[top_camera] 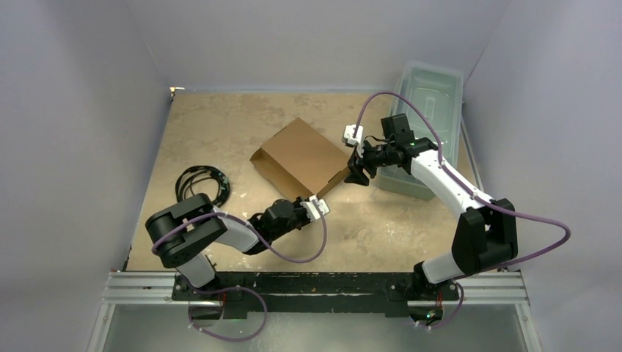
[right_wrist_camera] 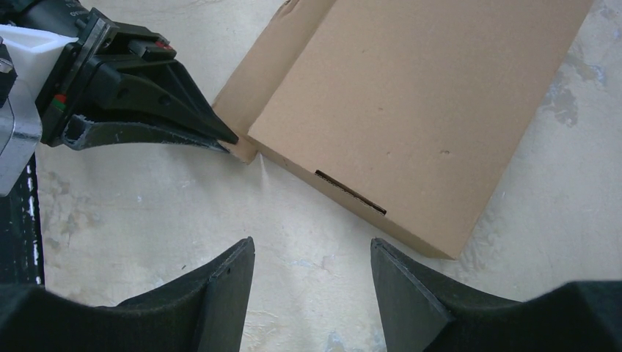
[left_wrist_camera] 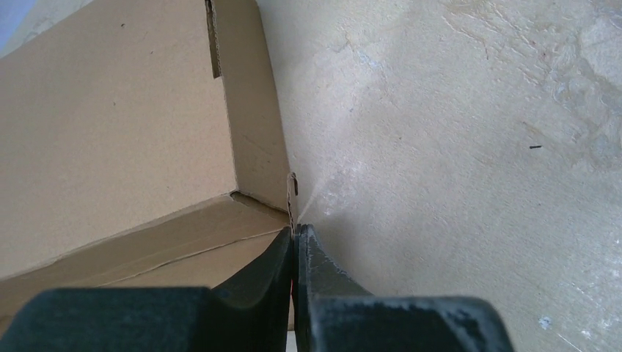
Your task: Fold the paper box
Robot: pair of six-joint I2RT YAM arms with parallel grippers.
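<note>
Left pincer (left_wrist_camera: pixel 295 236) down front is clenched on a thin corner tab of the paper box (top_camera: pixel 301 155), which sits mid-surface (top_camera: pixel 213 121). Right pincer (right_wrist_camera: pixel 312 253) hangs released by the box's right edge, clear bin (top_camera: pixel 433 95) behind.

Clear lidded bin (top_camera: pixel 433 103) far right, coiled black cable (top_camera: pixel 202 181) left, on mottled beige table (top_camera: pixel 220 125)
</note>
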